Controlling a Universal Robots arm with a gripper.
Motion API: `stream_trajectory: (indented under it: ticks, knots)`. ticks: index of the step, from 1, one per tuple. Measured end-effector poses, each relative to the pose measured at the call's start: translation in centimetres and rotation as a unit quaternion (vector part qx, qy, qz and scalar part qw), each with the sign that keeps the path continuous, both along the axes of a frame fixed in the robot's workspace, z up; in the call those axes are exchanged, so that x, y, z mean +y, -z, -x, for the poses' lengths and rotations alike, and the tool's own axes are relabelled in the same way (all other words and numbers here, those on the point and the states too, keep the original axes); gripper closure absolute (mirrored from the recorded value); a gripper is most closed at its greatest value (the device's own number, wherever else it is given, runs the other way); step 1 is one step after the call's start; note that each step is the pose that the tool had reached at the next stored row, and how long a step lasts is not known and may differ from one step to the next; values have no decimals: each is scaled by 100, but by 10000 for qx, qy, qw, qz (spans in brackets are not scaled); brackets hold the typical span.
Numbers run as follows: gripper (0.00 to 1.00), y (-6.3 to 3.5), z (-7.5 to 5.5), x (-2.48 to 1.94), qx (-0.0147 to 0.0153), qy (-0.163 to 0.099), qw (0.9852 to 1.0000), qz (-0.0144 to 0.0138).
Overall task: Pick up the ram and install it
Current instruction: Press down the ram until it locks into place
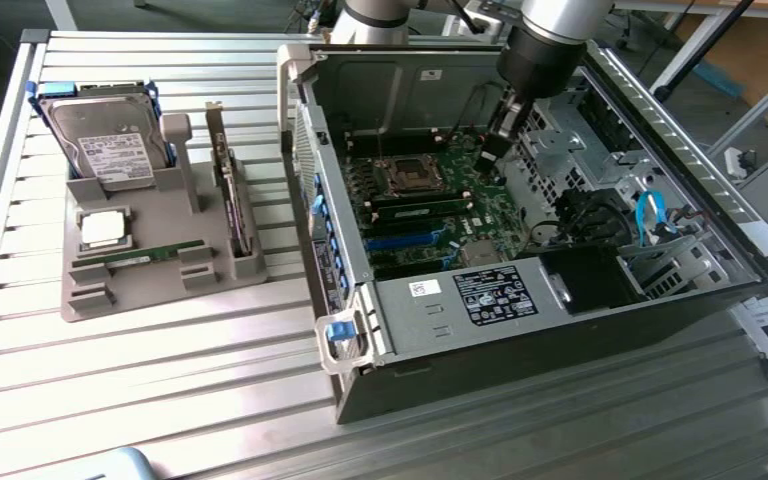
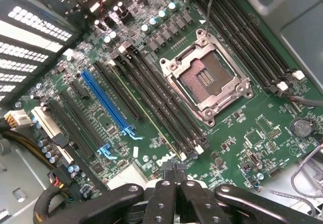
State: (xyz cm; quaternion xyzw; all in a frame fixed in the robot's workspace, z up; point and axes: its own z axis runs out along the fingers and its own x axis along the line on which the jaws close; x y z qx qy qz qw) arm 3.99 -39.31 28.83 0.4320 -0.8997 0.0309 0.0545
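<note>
Inside the case [image 1: 357, 90] — end effector [image 2: 174, 176] closed, empty

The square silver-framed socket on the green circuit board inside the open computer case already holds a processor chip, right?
No: the square silver-framed socket on the green circuit board inside the open computer case is empty, bare contacts showing in the wrist view.
</note>
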Motion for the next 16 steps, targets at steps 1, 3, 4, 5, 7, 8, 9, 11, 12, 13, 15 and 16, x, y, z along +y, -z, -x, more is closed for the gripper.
stream_trajectory:
  ticks: [1, 3, 4, 5, 7, 8, 9, 11, 12, 13, 15, 16]
  knots:
    - [89, 0, 0, 0, 0, 41, 10000, 0]
    - [89, 0, 0, 0, 0, 115, 9999, 0]
    - [89, 0, 0, 0, 0, 147, 9999, 0]
    - [89, 0, 0, 0, 0, 178, 9998, 0]
    - [89, 0, 0, 0, 0, 237, 9997, 0]
    - [89, 0, 0, 0, 0, 267, 9996, 0]
    - [89, 0, 0, 0, 0, 314, 9995, 0]
    - [89, 0, 0, 0, 0, 389, 9992, 0]
    - [89, 0, 0, 0, 0, 419, 9991, 0]
    - [89, 0, 0, 0, 0, 456, 9990, 0]
    - [89, 0, 0, 0, 0, 553, 9985, 0]
    - [89, 0, 0, 0, 0, 585, 9983, 0]
